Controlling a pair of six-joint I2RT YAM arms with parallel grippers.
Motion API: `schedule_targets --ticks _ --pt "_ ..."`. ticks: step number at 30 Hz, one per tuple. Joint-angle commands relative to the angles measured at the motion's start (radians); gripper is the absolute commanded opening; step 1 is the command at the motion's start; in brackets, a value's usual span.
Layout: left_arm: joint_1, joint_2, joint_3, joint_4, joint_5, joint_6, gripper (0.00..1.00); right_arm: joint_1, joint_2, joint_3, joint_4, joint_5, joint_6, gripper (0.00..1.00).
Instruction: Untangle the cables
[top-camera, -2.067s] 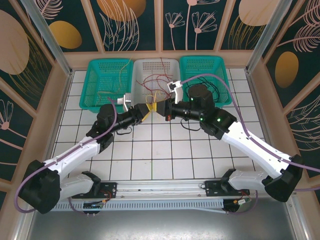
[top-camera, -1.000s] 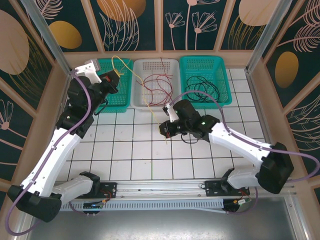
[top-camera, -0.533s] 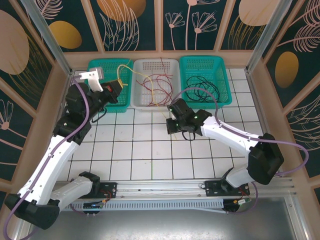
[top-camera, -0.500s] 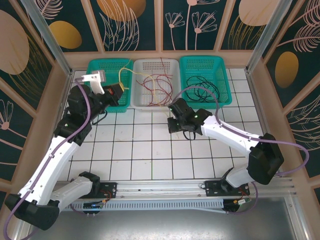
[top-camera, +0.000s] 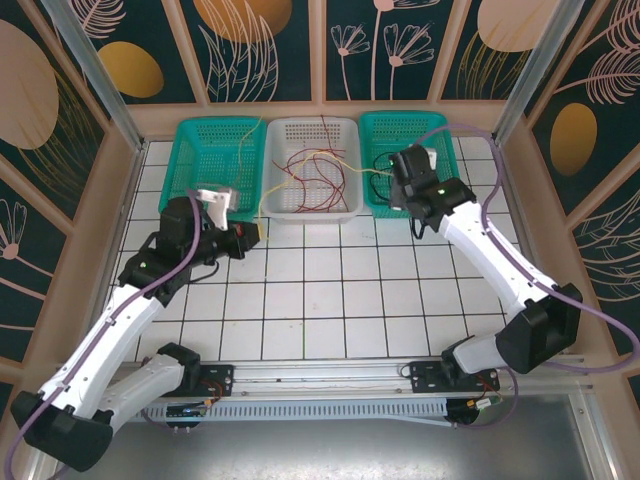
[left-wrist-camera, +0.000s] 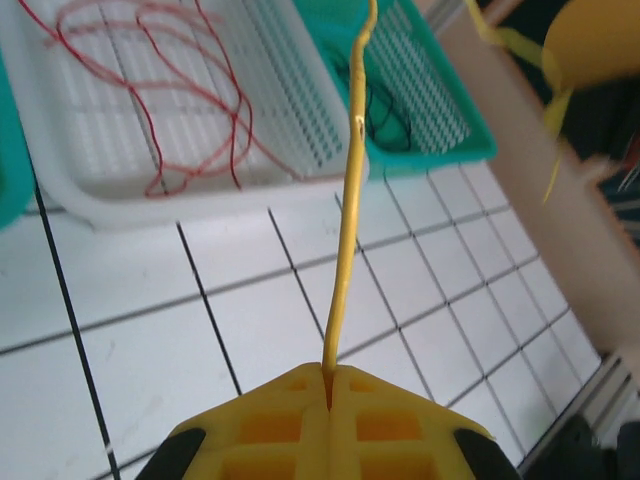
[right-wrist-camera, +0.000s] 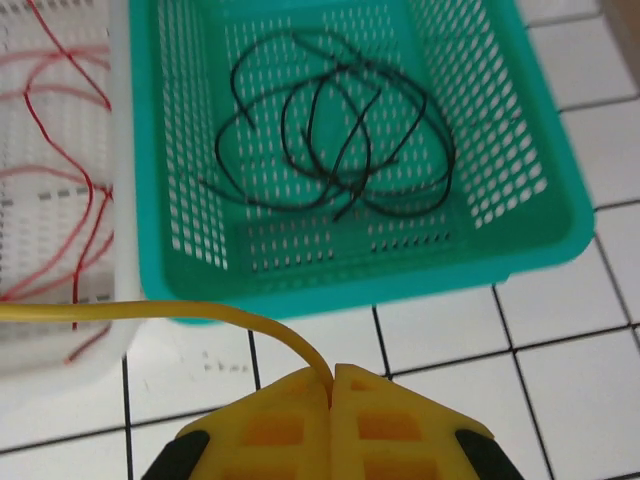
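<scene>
Swinging apart, the two arms have both moved. The left tool (left-wrist-camera: 328, 378), raised over the left teal basket (top-camera: 185, 160) half a second ago, now sits well above the desk (top-camera: 330, 290), just in front of where that basket meets the white basket (top-camera: 300, 208). The right tool (right-wrist-camera: 332, 375), which was down in front of the white basket, has moved to the near left corner of the right teal basket (right-wrist-camera: 350, 285).

Both tools are clenched on the same yellow cable (left-wrist-camera: 347, 230). It now spans between them across the near part of the white basket, over the red cables (top-camera: 318, 170) lying inside. Whether it touches them I cannot tell. The black cables (right-wrist-camera: 345, 180) lie coiled in the right teal basket, apart from the rest.

The yellow cable hangs between the tools in a long, slack arch. It may be coming free of the red loops, and it could next be carried to a basket of its own.
</scene>
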Motion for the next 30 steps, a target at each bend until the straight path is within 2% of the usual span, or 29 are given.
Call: schedule_targets --ticks 1,6,12,16,21,22,24,25,26,28,30 --pt "-0.073 0.033 -0.002 -0.15 -0.08 0.084 0.0 -0.038 0.003 0.082 -0.023 0.099 -0.069 0.0" --pt "-0.085 0.073 0.028 -0.212 -0.226 0.09 0.0 -0.097 0.027 0.157 -0.014 0.191 -0.167 0.0" --pt "-0.085 0.104 0.06 -0.244 -0.263 0.131 0.0 -0.156 0.028 0.22 -0.003 0.238 -0.219 0.0" --pt "-0.085 0.113 0.07 -0.266 -0.284 0.158 0.0 -0.175 0.017 0.259 0.005 0.183 -0.228 0.0" --pt "-0.083 0.139 0.146 -0.276 -0.377 0.177 0.0 -0.154 -0.037 0.246 0.047 0.008 -0.317 0.0" --pt "-0.083 0.149 0.177 -0.276 -0.42 0.169 0.08 -0.139 -0.046 0.243 0.045 -0.035 -0.341 0.0" --pt "-0.083 0.165 0.245 -0.266 -0.505 0.159 0.51 -0.076 -0.065 0.23 0.041 -0.063 -0.381 0.0" --pt "-0.082 0.171 0.285 -0.253 -0.55 0.156 0.63 -0.027 -0.075 0.217 0.041 -0.066 -0.397 0.0" --pt "-0.081 0.174 0.318 -0.237 -0.581 0.164 0.69 0.012 -0.08 0.209 0.041 -0.063 -0.408 0.0" --pt "-0.08 0.176 0.39 -0.186 -0.628 0.203 0.97 0.095 -0.083 0.198 0.044 -0.029 -0.417 0.0" --pt "-0.077 0.184 0.445 -0.148 -0.691 0.249 0.99 0.132 -0.081 0.197 0.052 0.017 -0.421 0.0"
